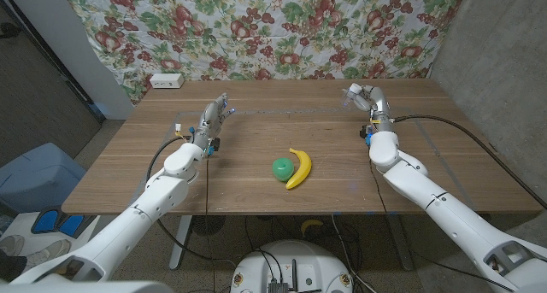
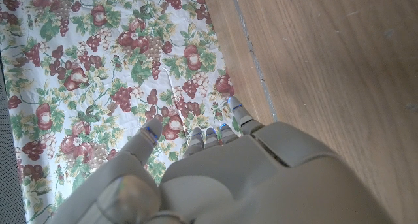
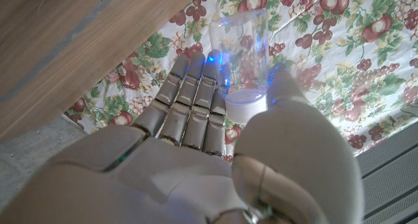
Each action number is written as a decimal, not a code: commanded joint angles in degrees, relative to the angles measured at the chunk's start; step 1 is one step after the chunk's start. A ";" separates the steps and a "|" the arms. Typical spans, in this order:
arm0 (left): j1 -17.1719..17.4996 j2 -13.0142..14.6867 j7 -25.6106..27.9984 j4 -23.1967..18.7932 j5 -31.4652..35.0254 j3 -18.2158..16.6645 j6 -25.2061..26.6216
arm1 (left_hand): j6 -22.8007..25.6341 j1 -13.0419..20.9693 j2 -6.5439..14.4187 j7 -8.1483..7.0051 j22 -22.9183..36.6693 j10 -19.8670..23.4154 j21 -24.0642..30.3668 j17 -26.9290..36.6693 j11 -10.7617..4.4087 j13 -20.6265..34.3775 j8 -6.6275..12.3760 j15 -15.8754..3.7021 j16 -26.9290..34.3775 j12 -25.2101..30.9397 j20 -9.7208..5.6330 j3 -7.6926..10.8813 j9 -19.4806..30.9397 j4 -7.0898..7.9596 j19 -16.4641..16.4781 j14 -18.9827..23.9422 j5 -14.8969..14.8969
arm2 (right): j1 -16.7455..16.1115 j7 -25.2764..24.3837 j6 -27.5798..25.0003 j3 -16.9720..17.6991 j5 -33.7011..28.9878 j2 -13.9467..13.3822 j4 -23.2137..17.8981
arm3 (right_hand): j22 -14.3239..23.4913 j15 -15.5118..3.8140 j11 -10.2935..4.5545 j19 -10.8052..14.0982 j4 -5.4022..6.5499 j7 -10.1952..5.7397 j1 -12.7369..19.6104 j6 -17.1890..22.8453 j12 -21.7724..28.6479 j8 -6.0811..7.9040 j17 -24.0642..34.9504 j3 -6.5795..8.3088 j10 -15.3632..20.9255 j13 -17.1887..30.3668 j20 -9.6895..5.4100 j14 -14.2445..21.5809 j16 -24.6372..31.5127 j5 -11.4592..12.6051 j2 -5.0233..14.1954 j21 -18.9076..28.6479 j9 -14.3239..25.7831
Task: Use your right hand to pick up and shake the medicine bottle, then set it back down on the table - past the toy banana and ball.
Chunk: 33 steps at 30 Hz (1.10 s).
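Note:
My right hand (image 1: pixel 366 97) is at the far right of the wooden table (image 1: pixel 256 199), beyond the toys. It grips a clear medicine bottle (image 3: pixel 238 51) with a white cap (image 3: pixel 245 104) between its fingers (image 3: pixel 196 93) and thumb. In the head view the bottle (image 1: pixel 351 91) pokes out of the hand, tilted. A yellow toy banana (image 1: pixel 300 168) lies near the table's middle, with a green ball (image 1: pixel 281 167) touching its left side. My left hand (image 1: pixel 216 115) is at the far left of the table, fingers apart, holding nothing; the left wrist view shows its palm side.
A white box (image 1: pixel 166 81) sits on the table's far left corner. A floral cloth (image 1: pixel 282 24) hangs behind the table and a grey wall (image 1: pixel 504 62) stands to the right. A seam (image 1: pixel 282 112) runs across the tabletop near the back.

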 commanded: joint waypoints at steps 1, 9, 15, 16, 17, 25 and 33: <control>0.52 0.27 0.31 -0.65 -0.05 -0.20 0.04 | 0.11 0.37 4.24 -0.07 0.15 0.08 -0.05 -0.01 -0.11 0.17 0.04 -0.14 -0.04 -0.07 0.41 -0.10 0.21 0.15 0.29 -0.06 0.38 | 0.54 2.96 -2.39 -0.88 -0.32 -1.58 -1.48 | 0.16 -8.14 -6.20 -0.14 -0.06 -5.42 7.89 5.76 -0.22 0.42 0.28 -0.11 6.52 0.13 0.14 0.24 -0.25 0.31 7.74 0.60 0.07; 0.06 0.05 0.17 -0.15 -0.02 -0.04 0.12 | 0.10 0.38 4.26 -0.06 0.15 0.09 -0.13 -0.01 -0.07 0.17 0.03 -0.09 -0.04 -0.07 0.42 -0.10 0.21 0.16 0.35 -0.06 0.38 | 0.85 1.00 -1.46 -0.78 -0.78 -0.49 -0.17 | 0.13 -8.14 -6.14 -0.27 -0.02 -5.46 7.90 5.88 -0.29 0.48 0.33 -0.11 6.49 0.19 0.13 0.20 -0.41 0.33 7.79 0.81 0.03; -0.73 -0.35 -0.11 0.73 0.04 0.23 0.15 | 0.08 0.39 4.27 -0.09 0.15 0.09 -0.22 -0.01 -0.13 0.17 0.01 -0.08 -0.04 -0.07 0.43 -0.10 0.21 0.17 0.35 -0.07 0.38 | 0.94 -2.42 0.09 -0.37 -1.24 1.36 1.69 | 0.11 -8.18 -6.19 -0.26 0.00 -5.59 7.93 5.75 -0.34 0.44 0.43 -0.13 6.52 0.22 0.05 0.30 -0.45 0.33 7.83 1.04 0.00; -0.84 -0.38 -0.07 0.81 0.11 0.27 0.20 | 0.07 0.40 4.26 -0.10 0.15 0.09 -0.22 -0.02 -0.12 0.17 0.01 -0.09 -0.04 -0.07 0.44 -0.11 0.21 0.16 0.36 -0.08 0.38 | 0.94 -3.37 0.54 -0.29 -1.45 1.81 2.14 | 0.10 -8.19 -6.20 -0.22 -0.01 -5.57 7.95 5.79 -0.34 0.46 0.45 -0.12 6.58 0.20 0.05 0.31 -0.46 0.33 7.84 1.09 0.00; -0.95 -0.43 -0.03 0.91 0.18 0.31 0.19 | 0.08 0.40 4.27 -0.07 0.15 0.08 -0.23 -0.02 -0.12 0.17 0.02 -0.08 -0.04 -0.07 0.44 -0.11 0.21 0.17 0.37 -0.07 0.38 | 0.95 -4.32 1.04 -0.24 -1.76 2.20 2.61 | 0.10 -8.20 -6.17 -0.19 -0.02 -5.51 7.96 5.80 -0.38 0.47 0.46 -0.13 6.53 0.18 0.04 0.31 -0.47 0.33 7.82 1.13 -0.01; -1.64 -0.83 -0.09 1.67 0.21 0.54 0.36 | 0.09 0.43 4.28 -0.03 0.16 0.08 -0.34 -0.02 -0.10 0.17 0.01 -0.11 -0.02 -0.08 0.47 -0.10 0.21 0.17 0.42 -0.03 0.38 | 1.03 -12.78 7.48 1.22 -2.11 6.92 7.73 | 0.07 -8.20 -6.31 -0.26 0.00 -5.59 7.99 5.68 -0.45 0.43 0.55 -0.15 6.43 0.32 -0.18 0.37 -0.60 0.33 7.86 1.41 -0.04; -2.40 -1.24 -0.19 2.46 0.31 0.84 0.50 | 0.10 0.45 4.29 -0.06 0.16 0.06 -0.45 -0.02 -0.11 0.17 0.01 -0.09 -0.03 -0.08 0.38 -0.10 0.21 0.19 0.46 -0.05 0.39 | 1.56 -17.73 11.59 2.08 -2.16 10.00 11.50 | 0.04 -8.16 -6.18 -0.22 0.04 -5.65 7.98 5.66 -0.55 0.44 0.59 -0.15 6.54 0.26 -0.48 0.38 -0.81 0.33 7.90 1.74 -0.08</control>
